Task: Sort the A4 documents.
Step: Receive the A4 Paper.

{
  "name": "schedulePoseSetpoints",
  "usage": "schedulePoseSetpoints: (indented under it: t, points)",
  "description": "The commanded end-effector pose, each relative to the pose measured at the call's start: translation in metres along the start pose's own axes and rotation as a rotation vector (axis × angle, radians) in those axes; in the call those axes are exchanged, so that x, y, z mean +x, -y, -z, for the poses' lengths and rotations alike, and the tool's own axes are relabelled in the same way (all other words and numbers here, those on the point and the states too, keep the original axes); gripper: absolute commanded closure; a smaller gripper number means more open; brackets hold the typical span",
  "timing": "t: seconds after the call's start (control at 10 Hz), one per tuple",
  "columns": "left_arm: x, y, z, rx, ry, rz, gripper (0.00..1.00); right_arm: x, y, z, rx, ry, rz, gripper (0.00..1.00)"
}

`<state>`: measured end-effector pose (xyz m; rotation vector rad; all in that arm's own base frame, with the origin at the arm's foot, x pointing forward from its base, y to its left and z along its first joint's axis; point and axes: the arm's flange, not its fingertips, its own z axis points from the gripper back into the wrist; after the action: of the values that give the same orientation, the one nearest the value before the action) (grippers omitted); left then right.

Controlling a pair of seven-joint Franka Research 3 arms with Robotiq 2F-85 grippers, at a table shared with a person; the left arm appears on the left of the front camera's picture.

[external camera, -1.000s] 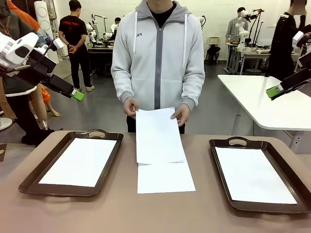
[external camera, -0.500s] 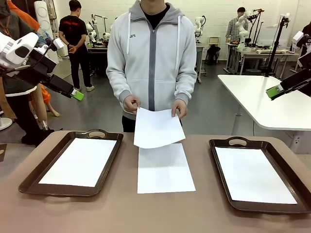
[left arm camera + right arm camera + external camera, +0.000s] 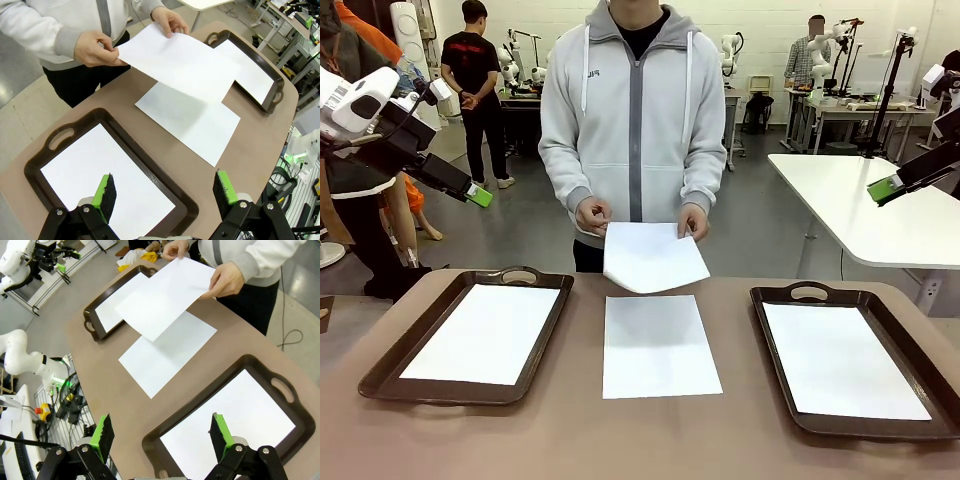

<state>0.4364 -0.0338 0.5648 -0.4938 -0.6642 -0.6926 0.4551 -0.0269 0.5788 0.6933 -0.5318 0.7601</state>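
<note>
Across our brown tabletop (image 3: 570, 440) the A4 documents (image 3: 485, 332) lie spread out: one flat in the left tray (image 3: 378, 372), one in the right tray (image 3: 767, 335), a middle sheet (image 3: 658, 345) on the bare surface between them, and a lifted sheet (image 3: 653, 257) in the person's hands (image 3: 692, 224) at the far edge. Our left gripper (image 3: 165, 187) and right gripper (image 3: 162, 432) hang well above the table, fingers spread wide and empty. Beyond we see grey floor, a white table (image 3: 860, 200) and people standing among workbenches.
</note>
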Motion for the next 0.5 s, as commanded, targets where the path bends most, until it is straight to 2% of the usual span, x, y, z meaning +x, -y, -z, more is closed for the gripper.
schedulePoseSetpoints:
  t: [0.0, 0.4]
  points:
    - [0.0001, 0.0004, 0.0000, -0.001, 0.001, 0.001, 0.00, -0.0002, -0.0008, -0.0001, 0.000, 0.001, -0.001, 0.00]
    - [0.0001, 0.0004, 0.0000, -0.001, 0.001, 0.001, 0.00, -0.0002, -0.0008, -0.0001, 0.000, 0.001, -0.001, 0.00]
